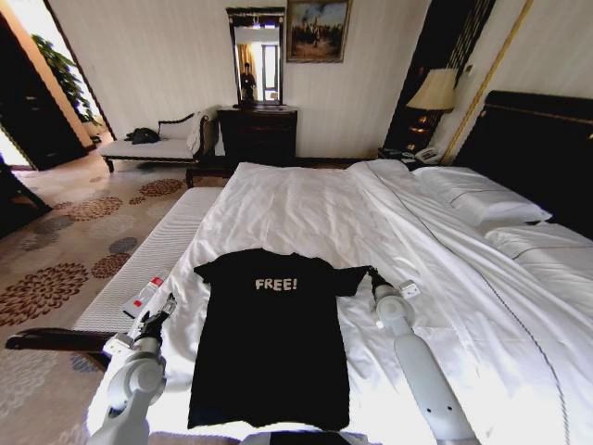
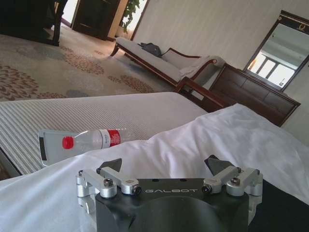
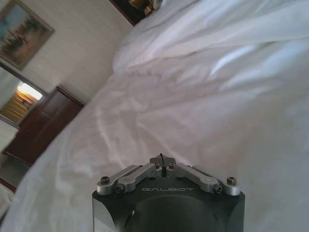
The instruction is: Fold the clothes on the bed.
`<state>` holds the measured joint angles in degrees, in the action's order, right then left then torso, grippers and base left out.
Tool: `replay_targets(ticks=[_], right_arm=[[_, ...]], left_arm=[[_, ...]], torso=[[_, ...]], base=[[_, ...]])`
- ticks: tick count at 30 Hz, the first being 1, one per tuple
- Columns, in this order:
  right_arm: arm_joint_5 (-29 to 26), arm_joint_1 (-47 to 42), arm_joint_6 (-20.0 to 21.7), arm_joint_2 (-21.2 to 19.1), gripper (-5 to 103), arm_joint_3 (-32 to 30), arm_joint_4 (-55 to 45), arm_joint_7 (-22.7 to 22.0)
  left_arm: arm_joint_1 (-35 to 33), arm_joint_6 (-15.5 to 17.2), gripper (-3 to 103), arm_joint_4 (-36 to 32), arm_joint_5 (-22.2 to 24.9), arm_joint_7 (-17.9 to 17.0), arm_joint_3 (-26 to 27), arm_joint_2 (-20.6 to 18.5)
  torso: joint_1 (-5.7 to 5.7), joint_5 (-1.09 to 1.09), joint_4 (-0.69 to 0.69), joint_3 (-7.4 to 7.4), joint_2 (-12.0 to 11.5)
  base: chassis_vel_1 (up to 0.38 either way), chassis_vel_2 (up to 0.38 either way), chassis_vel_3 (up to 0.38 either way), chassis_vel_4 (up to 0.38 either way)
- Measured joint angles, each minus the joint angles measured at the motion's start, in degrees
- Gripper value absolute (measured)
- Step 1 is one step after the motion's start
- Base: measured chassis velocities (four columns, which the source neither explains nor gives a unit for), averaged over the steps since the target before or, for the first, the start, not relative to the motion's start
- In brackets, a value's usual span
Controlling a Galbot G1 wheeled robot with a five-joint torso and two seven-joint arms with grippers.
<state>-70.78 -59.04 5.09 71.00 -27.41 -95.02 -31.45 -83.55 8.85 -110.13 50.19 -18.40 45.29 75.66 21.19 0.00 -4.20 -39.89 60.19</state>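
The clothes, one black T-shirt with a white "FREE!" print, lie flat on the white bed, collar towards the far end. My left gripper hovers open left of the shirt near the bed's edge. In the left wrist view its fingers stand wide apart over white duvet. My right gripper is at the end of the shirt's right sleeve. Its fingers are shut, tips meeting in a dark point. Whether fabric is pinched there I cannot tell.
A plastic water bottle with a red cap lies on a grey tablet on the striped bench left of the bed. Pillows and the dark headboard are to the right. A dresser and a chaise stand by the far wall.
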Motion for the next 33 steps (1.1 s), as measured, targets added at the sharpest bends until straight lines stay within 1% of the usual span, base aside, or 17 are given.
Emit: replay_targets(ticks=[5, 8, 11, 12, 13, 14, 15, 18, 19, 20, 21, 24, 26, 27, 29, 32, 33], right_arm=[[1.8, -0.6, 1.1, 0.8, 0, 1.0, 1.2, -1.1], [2.4, -0.8, 1.1, 1.2, 0, 1.0, 1.1, -1.2], [4.7, -2.0, 0.7, 1.5, 0, 0.8, -0.8, -1.2], [5.1, -2.8, 0.5, 1.6, 5, 0.5, -2.4, -1.4], [5.1, -2.8, 0.5, 1.6, 5, 0.5, -2.4, -1.4], [5.0, -4.0, 0.3, 1.8, 11, 0.2, -4.4, -1.9], [4.8, -4.9, 0.3, 2.0, 11, 0.0, -5.8, -2.2], [2.7, -8.8, 0.3, 2.7, 27, -0.3, -9.9, -3.5], [2.7, -8.8, 0.3, 2.7, 27, -0.3, -9.9, -3.5], [2.0, -9.4, 0.3, 3.0, 33, -0.3, -10.4, -3.6], [1.0, -10.1, 0.3, 3.2, 33, -0.3, -10.8, -3.8], [-2.3, -11.2, 0.5, 4.2, 49, -0.3, -11.1, -3.9], [-2.7, -11.4, 0.5, 4.4, 49, -0.2, -11.1, -3.9], [-3.6, -11.7, 0.6, 4.8, 61, 0.1, -11.0, -3.9], [-3.9, -11.8, 0.7, 5.1, 61, 0.3, -10.9, -3.9], [-4.3, -11.7, 0.8, 6.2, 77, 1.0, -10.0, -3.6], [-4.3, -11.7, 0.8, 6.2, 77, 1.0, -10.0, -3.6]], left_arm=[[0.0, 0.0, 100, 0.0, 0.1, 0.0, -0.2, -0.1], [0.0, 0.0, 100, 0.0, 0.2, 0.0, -0.1, -0.3], [-0.2, 0.0, 100, 0.0, 0.6, 0.0, 0.3, -0.6], [-0.2, 0.0, 100, 0.0, 0.7, 0.0, 0.5, -0.7], [-0.2, 0.0, 100, 0.0, 0.7, 0.0, 0.5, -0.7], [-0.2, 0.0, 100, 0.1, 0.8, 0.0, 0.6, -0.8], [-0.2, 0.0, 100, 0.2, 0.9, 0.0, 0.7, -0.8], [-0.2, -0.1, 100, 0.5, 1.0, 0.0, 0.7, -0.8], [-0.2, -0.1, 100, 0.5, 1.0, 0.0, 0.7, -0.8], [-0.1, -0.1, 100, 0.6, 1.0, 0.0, 0.6, -0.8], [0.0, -0.1, 100, 0.6, 1.0, 0.0, 0.5, -0.7], [0.2, -0.1, 100, 0.6, 0.9, 0.0, 0.1, -0.3], [0.2, -0.1, 100, 0.6, 0.9, 0.0, 0.0, -0.3], [0.2, -0.1, 100, 0.5, 0.8, 0.0, 0.0, -0.3], [0.2, -0.1, 100, 0.5, 0.8, 0.0, 0.0, -0.3], [0.0, -0.1, 100, 0.4, 1.0, -0.1, 0.5, -0.8], [0.0, -0.1, 100, 0.4, 1.0, -0.1, 0.5, -0.8]], torso=[[0.0, 0.0, 0.0, 0.0, 0.0], [0.0, 0.0, 0.0, -0.01, 0.0], [0.0, 0.0, 0.01, 0.0, 0.0], [0.0, 0.0, 0.01, 0.0, 0.0], [0.0, 0.0, 0.01, 0.0, 0.0], [0.0, 0.0, 0.0, 0.0, 0.0], [0.0, 0.0, 0.0, 0.0, 0.0], [0.0, 0.0, 0.0, 0.0, 0.0], [0.0, 0.0, 0.0, 0.0, 0.0], [0.0, 0.0, 0.0, 0.0, 0.0], [0.0, -0.01, 0.0, 0.0, 0.0], [0.0, 0.0, 0.0, 0.0, 0.0], [0.0, 0.0, 0.0, -0.01, 0.0], [0.0, 0.0, 0.0, -0.01, 0.0], [0.01, 0.0, 0.0, -0.01, 0.0], [0.0, 0.0, 0.01, -0.01, 0.0], [0.0, 0.0, 0.01, -0.01, 0.0]], base=[[0.0, 0.0, 0.0, 0.0], [0.0, 0.0, 0.0, 0.0], [0.0, 0.0, 0.0, 0.0], [0.0, 0.0, 0.0, 0.0], [0.0, 0.0, 0.0, 0.0], [0.0, 0.0, 0.0, 0.0], [0.0, 0.0, 0.0, 0.0], [0.0, 0.0, 0.0, 0.0], [0.0, 0.0, 0.0, 0.0], [0.0, 0.0, 0.0, 0.0], [0.0, 0.0, 0.0, 0.0], [0.0, 0.0, 0.0, 0.0], [0.0, 0.0, 0.0, 0.0], [0.0, 0.0, 0.0, 0.0], [0.0, 0.0, 0.0, 0.0], [0.0, 0.0, 0.0, 0.0], [0.0, 0.0, 0.0, 0.0]])
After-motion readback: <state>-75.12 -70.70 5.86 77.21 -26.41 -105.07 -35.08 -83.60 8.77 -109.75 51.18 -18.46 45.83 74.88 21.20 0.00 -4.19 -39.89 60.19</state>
